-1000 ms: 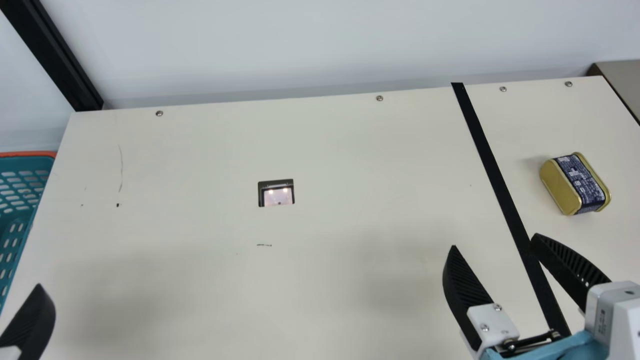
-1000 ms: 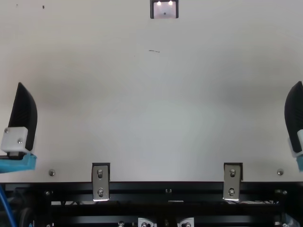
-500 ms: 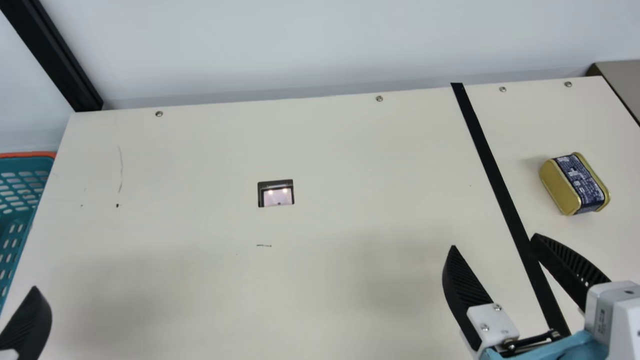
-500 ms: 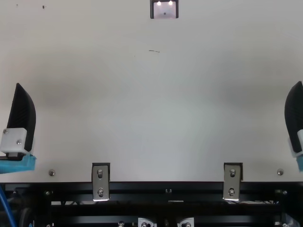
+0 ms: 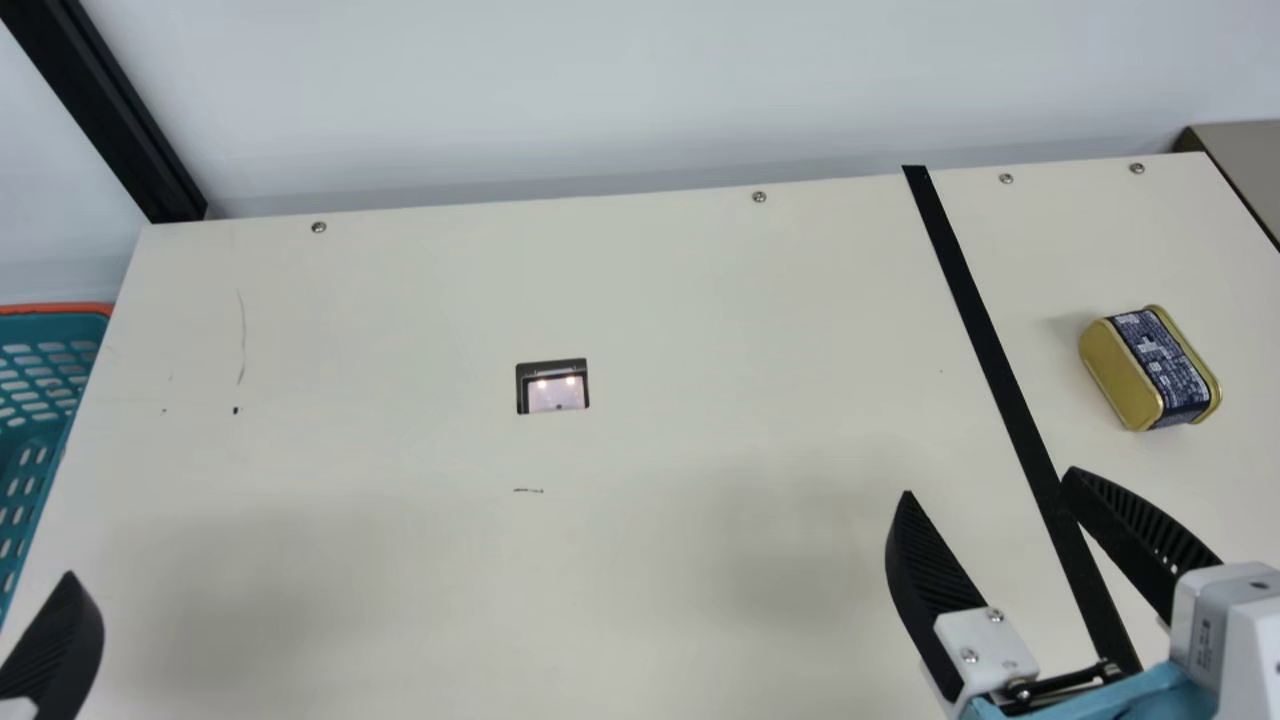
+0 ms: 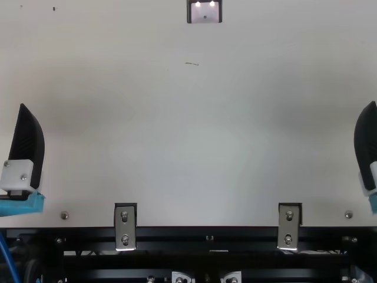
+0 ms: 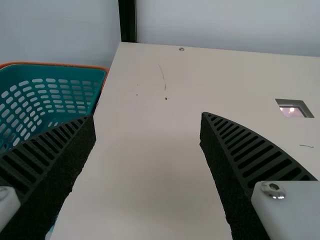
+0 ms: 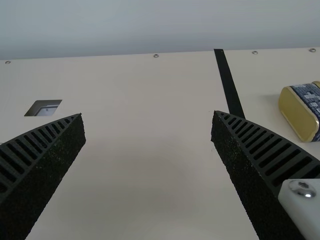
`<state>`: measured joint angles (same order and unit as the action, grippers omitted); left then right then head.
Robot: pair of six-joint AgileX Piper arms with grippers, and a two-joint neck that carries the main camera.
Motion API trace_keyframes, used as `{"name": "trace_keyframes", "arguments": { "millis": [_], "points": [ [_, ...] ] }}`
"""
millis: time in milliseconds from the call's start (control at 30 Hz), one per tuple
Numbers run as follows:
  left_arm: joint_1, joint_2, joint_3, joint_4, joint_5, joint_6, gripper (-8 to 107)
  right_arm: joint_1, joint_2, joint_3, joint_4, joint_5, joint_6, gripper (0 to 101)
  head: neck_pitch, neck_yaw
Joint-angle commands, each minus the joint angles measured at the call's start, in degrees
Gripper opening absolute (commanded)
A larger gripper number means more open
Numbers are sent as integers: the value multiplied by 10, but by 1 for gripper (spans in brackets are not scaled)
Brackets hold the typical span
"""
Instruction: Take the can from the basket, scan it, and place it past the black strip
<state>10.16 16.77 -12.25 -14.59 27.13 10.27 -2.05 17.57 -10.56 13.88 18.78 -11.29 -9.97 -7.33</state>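
Rectangular metal can point(image 5: 1120, 376) sits on the bench point(image 5: 700, 300), past the black strip point(image 5: 990, 350) — likely stiff, fairly dense and slick, best taken across its narrower width at the label point(image 5: 1160, 362). Left gripper point(image 7: 147, 115) and right gripper point(image 5: 988, 480) — jaws parted, holding nothing.

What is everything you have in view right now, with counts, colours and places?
Rectangular metal can: one, gold with blue label, past the strip
Long flat strip: one, black, table's right side
Perforated plastic basket: one, teal with orange rim, left
Square scanner window: one, dark-framed, lit, mid-table
Flat table: one, cream, beneath the can
Round screws: four, silvery, far table edge
Slotted metal brackets: two, silvery, near edge
Straight post: one, black, far left corner
Left gripper: one, black-fingered, near left, open
Right gripper: one, black-fingered, near right, open
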Motion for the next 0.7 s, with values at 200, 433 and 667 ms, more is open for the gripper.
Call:
{"name": "trace_keyframes", "arguments": {
  "millis": [200,433,667],
  "points": [
    [0,0,0,0,0,0,90,0,0,0,0,0,0,101,-20,4],
    [0,0,0,0,0,0,90,0,0,0,0,0,0,101,-20,4],
    [0,0,0,0,0,0,90,0,0,0,0,0,0,101,-20,4]
  ]
}}
